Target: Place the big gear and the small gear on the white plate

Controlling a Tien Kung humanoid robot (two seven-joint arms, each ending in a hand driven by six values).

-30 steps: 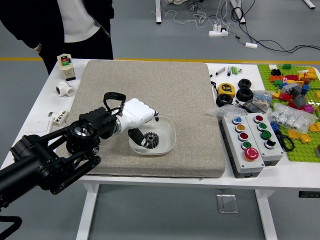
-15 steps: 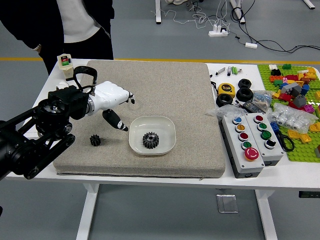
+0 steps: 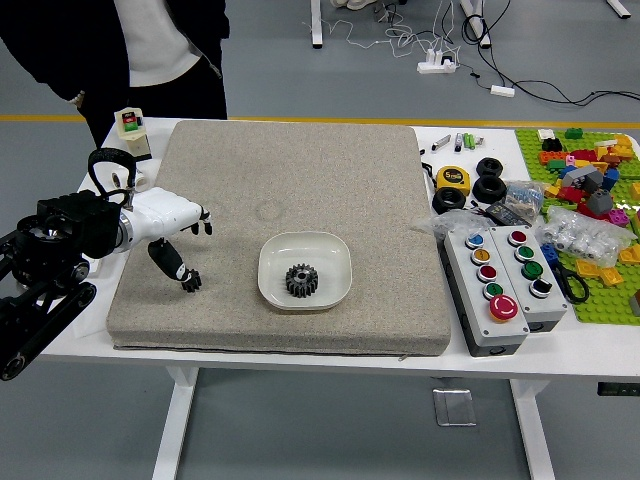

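The white surface [image 3: 565, 350] is carrying a gray mat [image 3: 350, 180], and a person [image 3: 160, 50] is standing at its far side. The left hand [image 3: 165, 222] is reaching over the mat's left part, its fingers spreading apart. The white plate [image 3: 338, 255] is lying right of the hand. The big gear [image 3: 301, 281] is sitting inside the plate; the small gear [image 3: 191, 281] is resting on the mat, right at the thumb's tip.
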